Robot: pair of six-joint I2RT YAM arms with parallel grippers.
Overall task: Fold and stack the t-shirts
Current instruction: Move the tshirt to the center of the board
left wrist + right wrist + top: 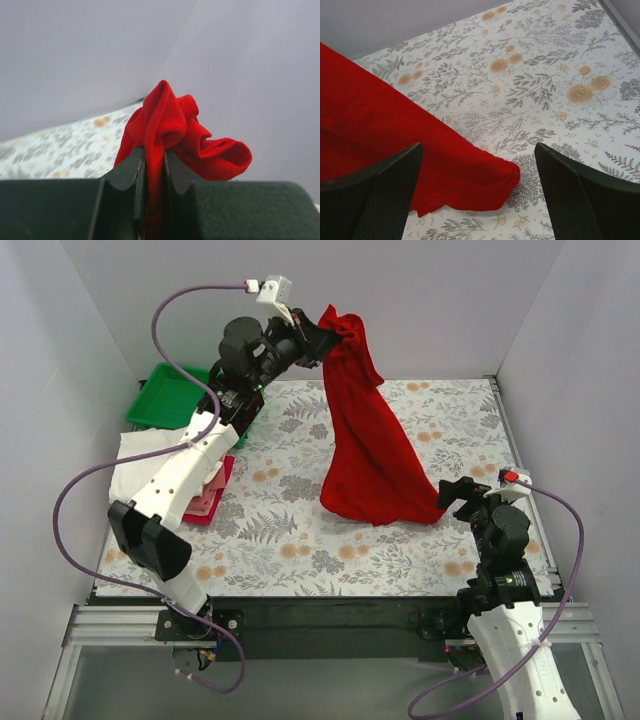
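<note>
The left fingers (322, 332) were clamped on a bunched fold of the red t-shirt (365, 440) and were held high above the tabletop (300, 540), near the back wall. In the left wrist view, the cloth was pinched tightly between the two dark fingers, and a crumpled knot of red fabric stood out just beyond the fingertips. From that grip the shirt hung down and widened. Its lower edge was spread over the floral cover, well below the left fingers and close to the right ones.

The right fingers (458, 492) were set wide apart with nothing between them, well above the tabletop and just beside the shirt's lower corner. In the right wrist view, that rounded corner was seen over the cover ahead of the fingers, in the gap between them, and the rest of the cloth ran off behind the finger on the view's left side. Whether that finger touched the cloth could not be told.

A green tray (165, 400) was seen below the left fingers, toward the back left corner. A cream-white cloth (138, 455) lay at the tabletop's left edge, well apart from both sets of fingers and partly hidden by the left arm.
</note>
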